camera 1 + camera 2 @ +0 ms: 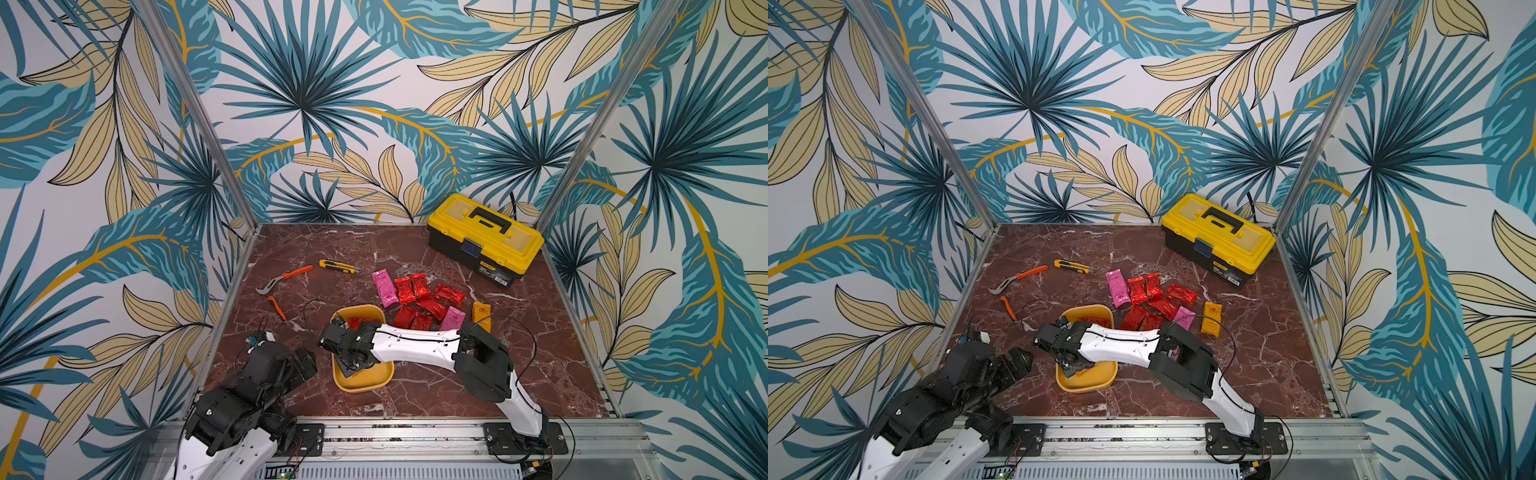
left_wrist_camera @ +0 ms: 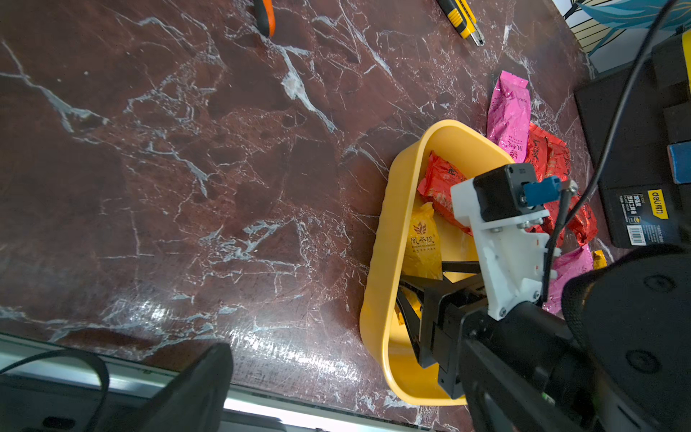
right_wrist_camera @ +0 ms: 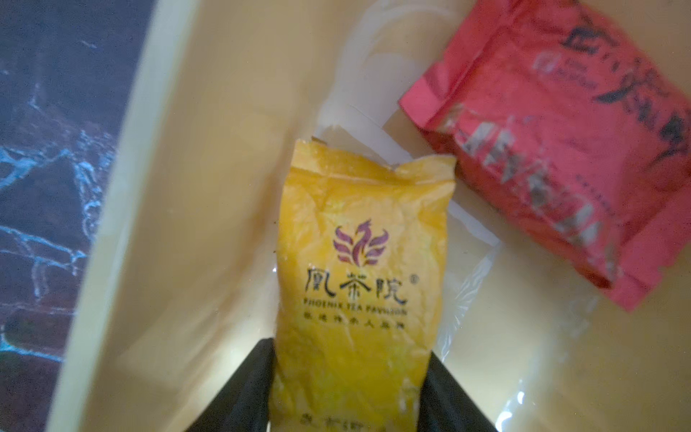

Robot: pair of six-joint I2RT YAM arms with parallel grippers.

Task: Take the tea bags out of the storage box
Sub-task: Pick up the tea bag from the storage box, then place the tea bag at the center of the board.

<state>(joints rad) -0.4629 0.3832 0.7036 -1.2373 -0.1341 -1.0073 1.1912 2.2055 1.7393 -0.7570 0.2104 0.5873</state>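
Orange-yellow tea bag (image 3: 359,262) is clamped in my right end effector (image 3: 351,349), inside the storage box (image 3: 168,187). My left end effector (image 1: 306,360) hangs open beside the box.

Top views look down from high; wrist cameras peer closely (both at the storage box (image 2: 381,269)).

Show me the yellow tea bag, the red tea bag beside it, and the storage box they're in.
yellow tea bag (image 3: 361,247): right wrist view, printed logo.
red tea bag (image 3: 542,157): right wrist view, its middle.
storage box (image 2: 383,243): left wrist view, side wall.
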